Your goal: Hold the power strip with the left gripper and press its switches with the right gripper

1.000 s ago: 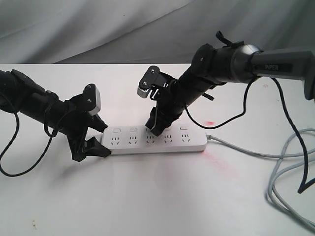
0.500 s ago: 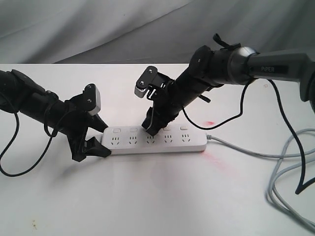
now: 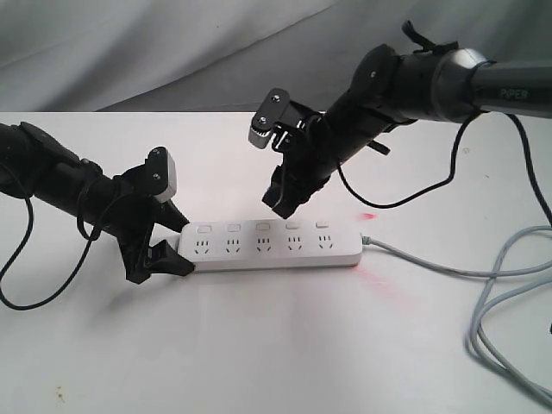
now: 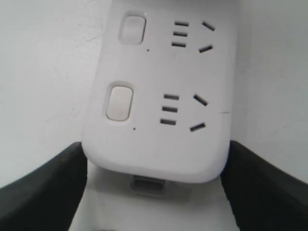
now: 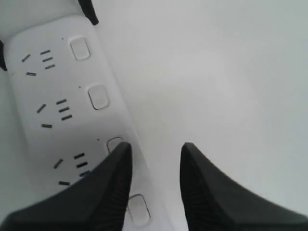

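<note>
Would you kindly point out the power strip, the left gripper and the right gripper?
power strip (image 3: 269, 245), exterior view, middle of its top face.
left gripper (image 3: 185, 248), exterior view, midway between fingertips.
right gripper (image 5: 155, 148), right wrist view, midway between fingertips.

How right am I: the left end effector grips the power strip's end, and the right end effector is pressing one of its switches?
Not pressing. In the exterior view the right end effector hangs above the power strip, clear of the switches, jaws open. The left end effector does grip the strip's end.
</note>
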### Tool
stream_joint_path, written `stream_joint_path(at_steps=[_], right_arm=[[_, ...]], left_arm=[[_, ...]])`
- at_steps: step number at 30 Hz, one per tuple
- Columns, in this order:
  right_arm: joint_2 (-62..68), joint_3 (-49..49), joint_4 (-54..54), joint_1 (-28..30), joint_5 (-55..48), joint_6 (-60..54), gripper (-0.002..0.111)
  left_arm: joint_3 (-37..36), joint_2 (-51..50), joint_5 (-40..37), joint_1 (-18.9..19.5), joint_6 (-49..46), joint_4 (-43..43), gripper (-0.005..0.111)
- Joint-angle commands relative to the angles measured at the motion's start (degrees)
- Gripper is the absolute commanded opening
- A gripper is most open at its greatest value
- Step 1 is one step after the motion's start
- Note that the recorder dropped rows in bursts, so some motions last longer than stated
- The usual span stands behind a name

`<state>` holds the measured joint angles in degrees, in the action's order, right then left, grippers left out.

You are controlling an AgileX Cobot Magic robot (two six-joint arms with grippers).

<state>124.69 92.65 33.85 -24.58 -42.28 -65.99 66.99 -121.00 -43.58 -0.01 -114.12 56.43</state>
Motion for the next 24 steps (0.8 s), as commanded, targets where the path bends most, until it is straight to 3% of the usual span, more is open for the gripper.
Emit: stream_joint_path(at_steps=[1,24], right_arm=[[-0.4,-0.2,-1.6,1.3,-0.7,0.7,0.032],[2.0,-0.2,-4.1,1.9,-0.4,0.7,0.032]], left_arm=[[0.4,0.1,-0.1,0.0,-0.1,0.5,0.054],[0.4,0.1,-0.1,0.0,-0.1,0.5,0.054]])
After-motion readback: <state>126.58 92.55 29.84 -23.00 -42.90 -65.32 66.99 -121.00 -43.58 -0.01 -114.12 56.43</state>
